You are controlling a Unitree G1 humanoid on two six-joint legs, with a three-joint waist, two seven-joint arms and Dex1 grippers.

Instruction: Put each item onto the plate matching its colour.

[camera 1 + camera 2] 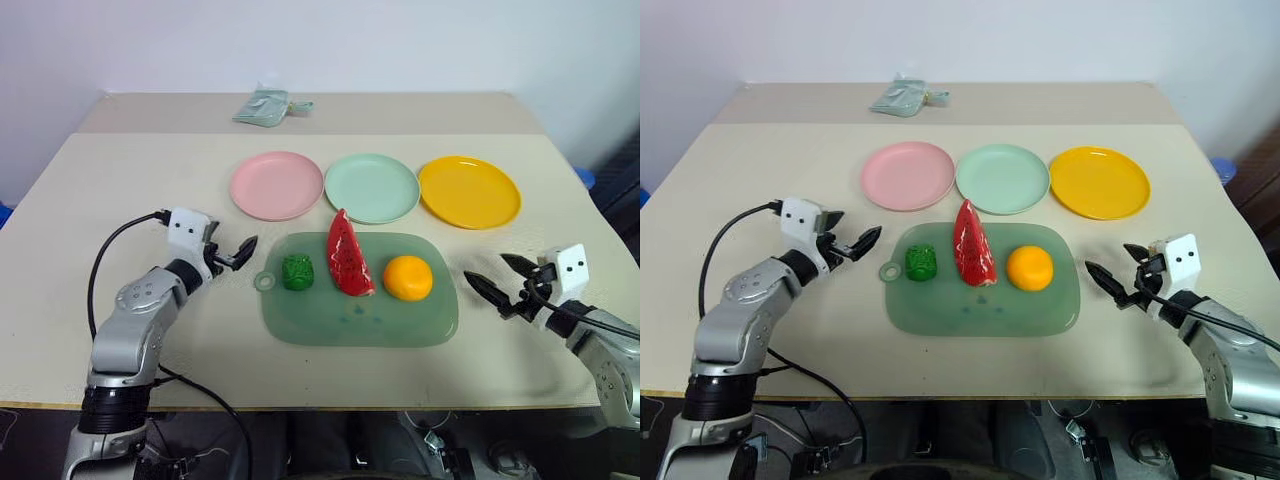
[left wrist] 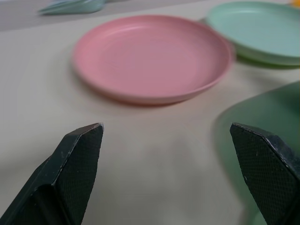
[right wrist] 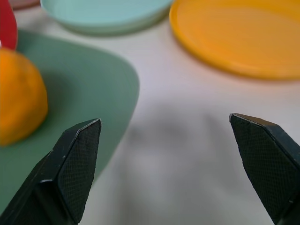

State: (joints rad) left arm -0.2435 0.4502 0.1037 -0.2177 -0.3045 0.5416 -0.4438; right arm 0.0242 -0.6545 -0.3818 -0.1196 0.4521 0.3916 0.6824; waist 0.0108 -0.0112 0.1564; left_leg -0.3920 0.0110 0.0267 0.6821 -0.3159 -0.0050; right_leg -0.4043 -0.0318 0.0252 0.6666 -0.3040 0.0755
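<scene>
Three toy foods lie on a translucent green mat (image 1: 360, 322): a knobbly dark-green vegetable (image 1: 297, 272) at its left, a red watermelon wedge (image 1: 348, 255) in the middle, a round orange (image 1: 408, 277) at its right. Behind the mat stand a pink plate (image 1: 276, 185), a mint green plate (image 1: 371, 188) and a yellow-orange plate (image 1: 469, 191), all bare. My left gripper (image 1: 238, 254) hovers open just left of the mat's ring hole, pointing toward the pink plate (image 2: 150, 58). My right gripper (image 1: 487, 268) is open to the right of the mat, near the orange (image 3: 18, 96), holding nothing.
A pale green pouch (image 1: 262, 106) lies at the table's far edge. A black cable (image 1: 110, 250) loops beside my left arm. Bare tabletop (image 1: 140, 190) stretches on both sides of the mat and plates.
</scene>
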